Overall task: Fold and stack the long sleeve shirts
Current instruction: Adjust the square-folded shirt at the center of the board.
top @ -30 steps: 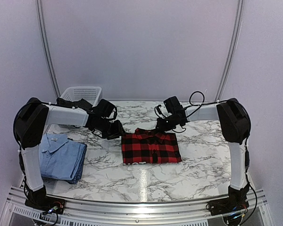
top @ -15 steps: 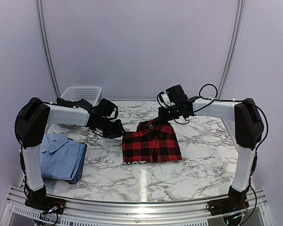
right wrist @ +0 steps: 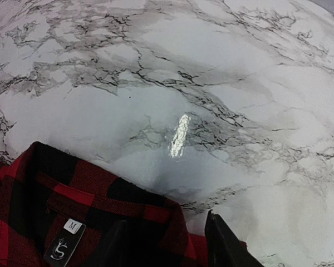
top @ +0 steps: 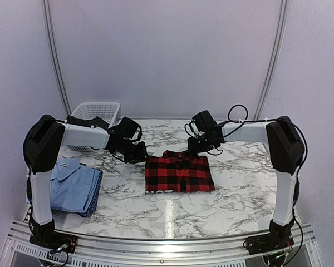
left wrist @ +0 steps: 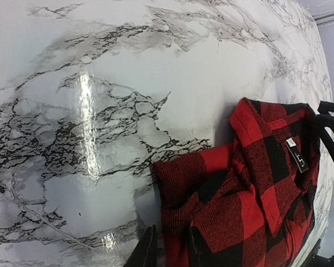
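Lowered since the earlier frame, the red shirt (top: 179, 174) lies flat under both claws. Right claw (top: 196, 148): released, the shirt's far edge just below. Left claw (top: 140, 157): astride one far corner; whether it grips cannot be told. Pinch both corners evenly before lifting.

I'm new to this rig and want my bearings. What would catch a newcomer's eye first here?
The folded red-and-black flannel shirt at the middle of the marble table, with the left gripper and right gripper at its far corners. Next, the folded light blue shirt at the near left, and a white basket behind it.
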